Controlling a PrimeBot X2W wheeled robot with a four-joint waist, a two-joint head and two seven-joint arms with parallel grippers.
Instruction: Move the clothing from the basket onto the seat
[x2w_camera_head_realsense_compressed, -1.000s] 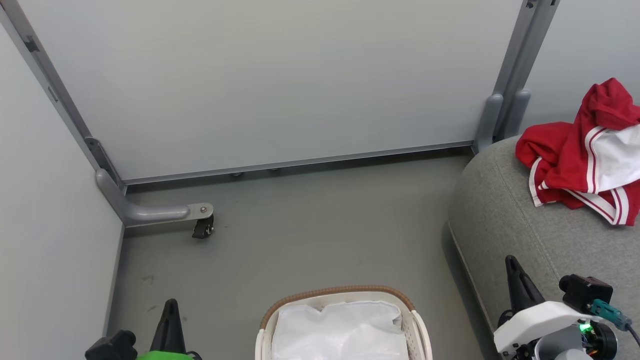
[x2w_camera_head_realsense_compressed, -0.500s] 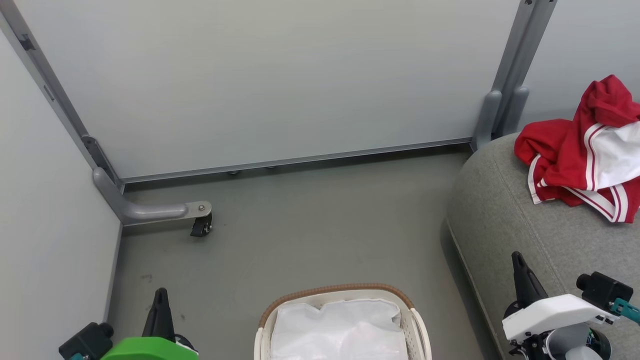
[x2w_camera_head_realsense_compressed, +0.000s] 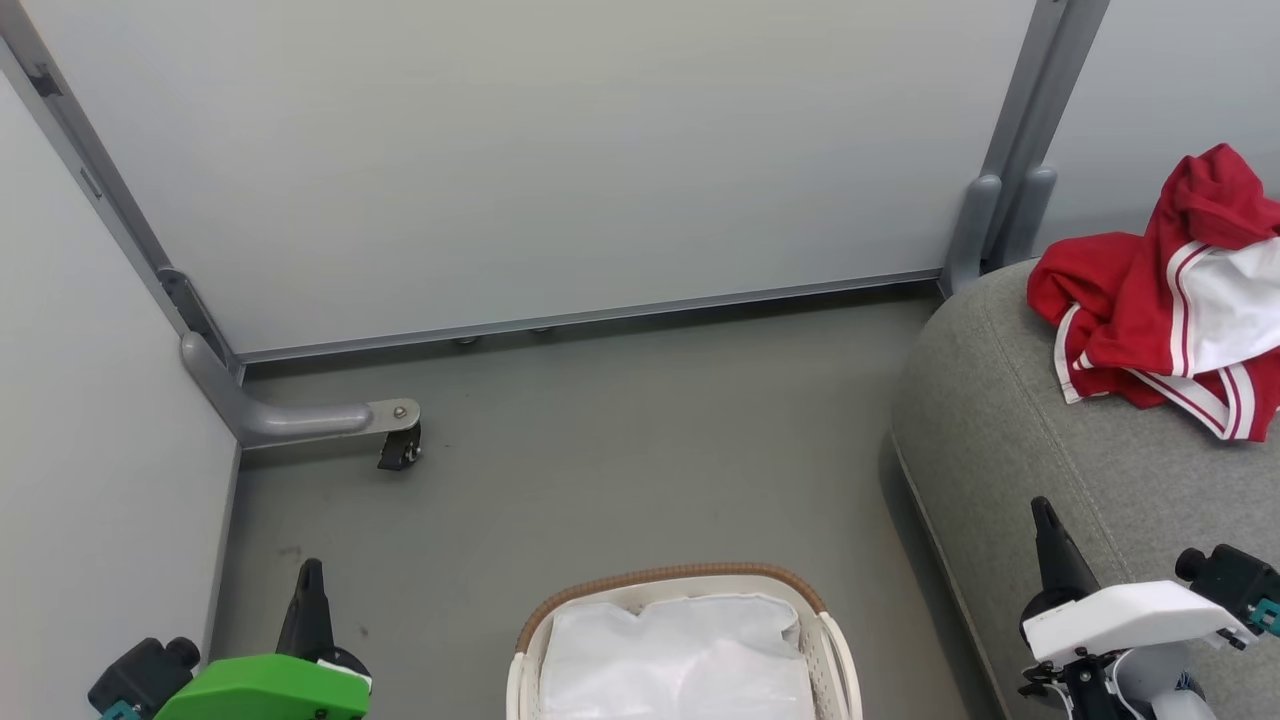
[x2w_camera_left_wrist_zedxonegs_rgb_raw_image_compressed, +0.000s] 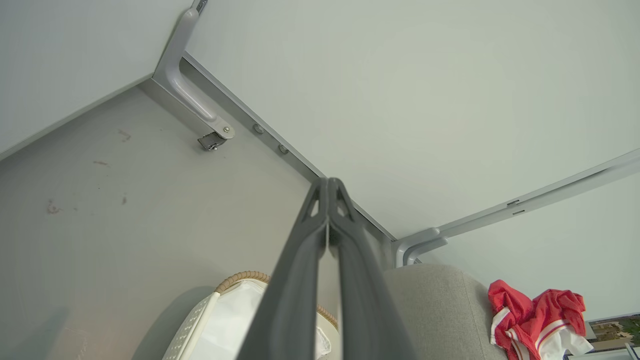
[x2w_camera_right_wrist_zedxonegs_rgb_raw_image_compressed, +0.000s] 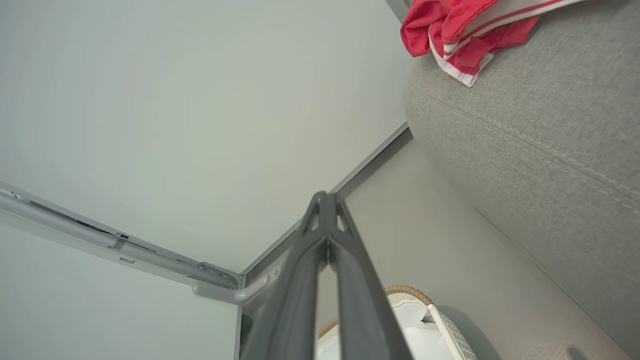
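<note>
The red clothing (x2w_camera_head_realsense_compressed: 1165, 325) with white trim lies bunched on the grey seat (x2w_camera_head_realsense_compressed: 1010, 440) at the right, also seen as clothing (x2w_camera_left_wrist_zedxonegs_rgb_raw_image_compressed: 537, 320) and clothing (x2w_camera_right_wrist_zedxonegs_rgb_raw_image_compressed: 460, 30) in the wrist views. The white basket (x2w_camera_head_realsense_compressed: 530, 650) with its brown rim stands on the floor at bottom centre, and inside it I see just its white liner (x2w_camera_head_realsense_compressed: 680, 660). My left gripper (x2w_camera_head_realsense_compressed: 310, 570) is shut and empty at the lower left, left of the basket. My right gripper (x2w_camera_head_realsense_compressed: 1043, 505) is shut and empty over the seat's front edge, well below the clothing.
Pale partition panels (x2w_camera_head_realsense_compressed: 560, 150) wall in the grey floor at the back and left. A grey bracket foot with a castor (x2w_camera_head_realsense_compressed: 400, 450) juts out at the left corner. A grey post (x2w_camera_head_realsense_compressed: 1010, 190) stands behind the seat. Bare floor (x2w_camera_head_realsense_compressed: 640, 460) lies between basket and back panel.
Both grippers have slid outward and higher in the head view, staying shut. The whole picture has shifted slightly, so the camera moved. The clothing rests unchanged on the seat.
</note>
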